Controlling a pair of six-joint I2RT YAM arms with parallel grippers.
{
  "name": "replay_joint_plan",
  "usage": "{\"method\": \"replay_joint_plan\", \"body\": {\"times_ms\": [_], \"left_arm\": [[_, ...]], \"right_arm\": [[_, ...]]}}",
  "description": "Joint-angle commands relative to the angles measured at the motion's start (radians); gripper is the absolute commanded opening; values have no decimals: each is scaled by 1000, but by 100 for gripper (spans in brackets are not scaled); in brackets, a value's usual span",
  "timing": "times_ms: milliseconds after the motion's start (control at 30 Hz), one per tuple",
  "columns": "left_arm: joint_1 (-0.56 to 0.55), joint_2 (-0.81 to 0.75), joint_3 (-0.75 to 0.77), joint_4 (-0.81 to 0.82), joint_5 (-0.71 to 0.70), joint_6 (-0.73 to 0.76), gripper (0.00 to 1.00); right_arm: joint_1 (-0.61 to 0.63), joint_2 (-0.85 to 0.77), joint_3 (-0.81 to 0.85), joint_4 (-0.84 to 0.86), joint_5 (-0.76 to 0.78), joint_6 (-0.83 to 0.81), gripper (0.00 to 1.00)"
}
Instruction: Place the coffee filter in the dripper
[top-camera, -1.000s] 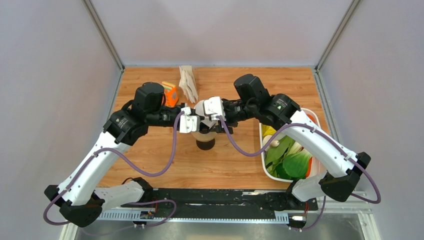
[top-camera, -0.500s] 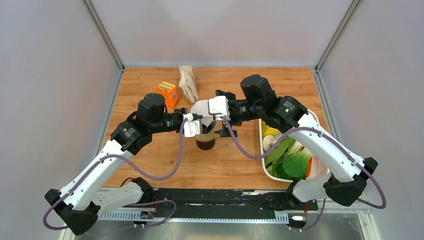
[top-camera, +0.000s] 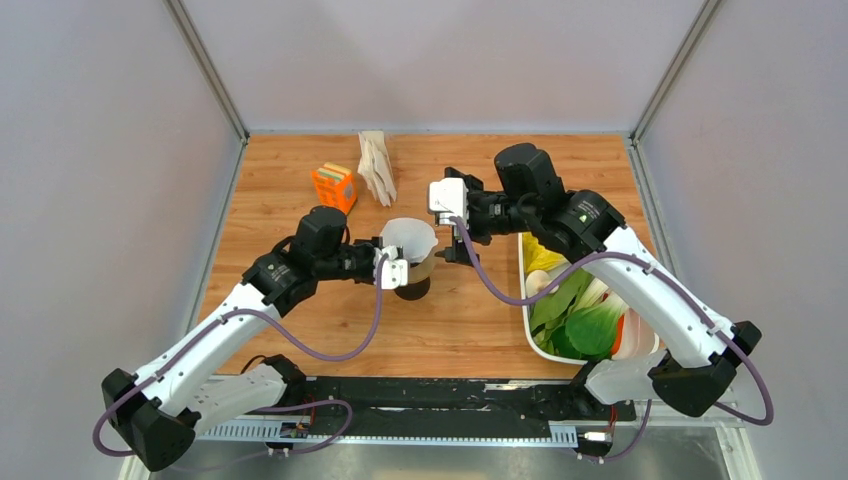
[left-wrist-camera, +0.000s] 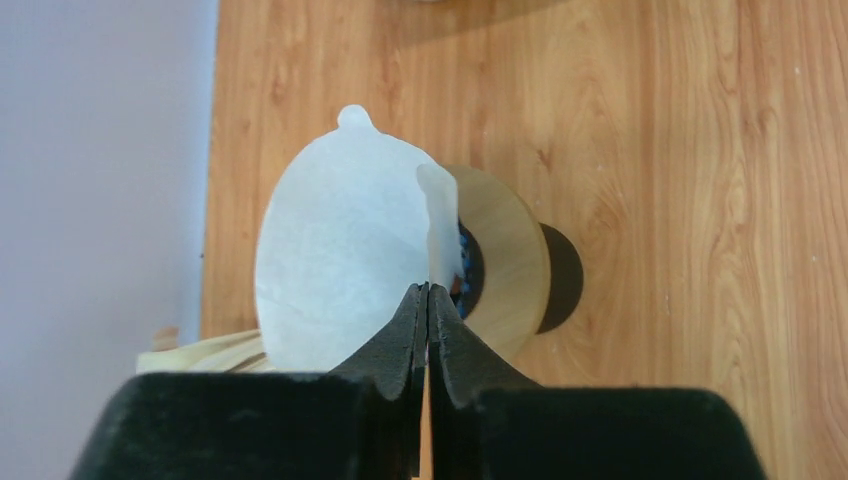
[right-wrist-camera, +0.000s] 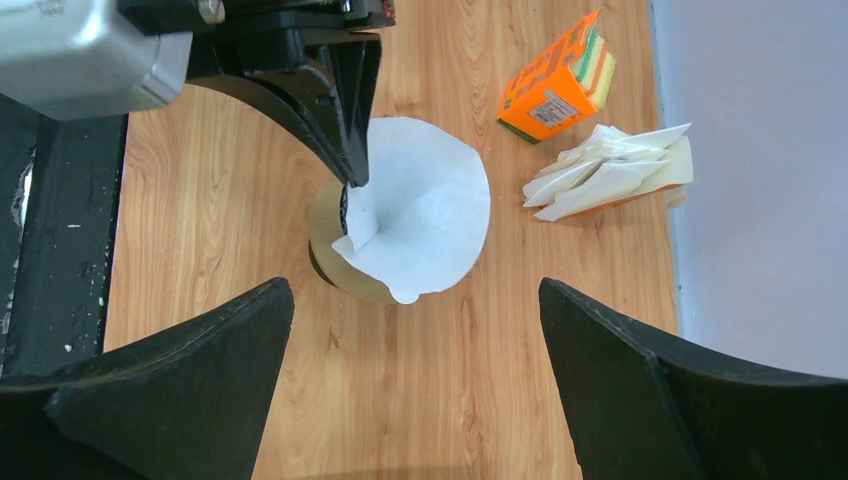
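The white coffee filter (top-camera: 410, 238) is spread into a cone, and it leans over the dripper. Of the dripper only a dark blue sliver (left-wrist-camera: 464, 265) shows behind the paper, inside a brown pot with a tan rim (left-wrist-camera: 510, 270). My left gripper (left-wrist-camera: 428, 290) is shut on the filter's (left-wrist-camera: 340, 250) near edge, at the seam. In the right wrist view the same grip (right-wrist-camera: 350, 170) shows at the filter's (right-wrist-camera: 430, 210) rim. My right gripper (top-camera: 444, 222) stands open and empty just right of the cone, apart from the paper, fingers spread wide (right-wrist-camera: 412, 290).
A stack of spare filters (top-camera: 377, 168) and an orange box (top-camera: 334, 186) stand at the back of the wooden table. A white basket (top-camera: 524, 310) of vegetables sits at the right, under my right arm. The pot's dark base (top-camera: 412, 288) rests mid-table.
My right gripper has opened wider and drawn back a little to the right. My left gripper has come nearer and lower, still holding the filter over the pot.
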Motion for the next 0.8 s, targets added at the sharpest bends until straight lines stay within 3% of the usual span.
{"method": "replay_joint_plan", "body": {"times_ms": [0, 33, 67, 133, 267, 367, 467, 600, 767], "left_arm": [[-6, -17, -30, -19, 11, 12, 12], [-6, -16, -25, -27, 12, 4, 19], [-6, -17, -6, -46, 14, -17, 34], [-6, -23, 32, -81, 31, -58, 44], [-4, -62, 105, -106, 57, -195, 54], [6, -77, 157, -110, 43, -313, 54], [120, -63, 179, -55, 126, -534, 52], [292, 21, 189, 51, 303, -834, 34], [349, 93, 121, 206, 384, -1061, 20]], "right_arm": [[-8, -30, -18, 37, -18, 45, 100], [-10, -29, -20, 37, -22, 51, 100], [-13, -29, -21, 37, -27, 61, 100], [-23, -25, -22, 37, -43, 84, 100], [-75, -2, -11, 49, -125, 188, 87], [-150, 28, 4, 75, -218, 294, 74], [-211, 71, 9, 115, -320, 401, 62], [-230, 111, -29, 214, -369, 542, 54], [-230, 152, -104, 335, -377, 655, 46]]}}
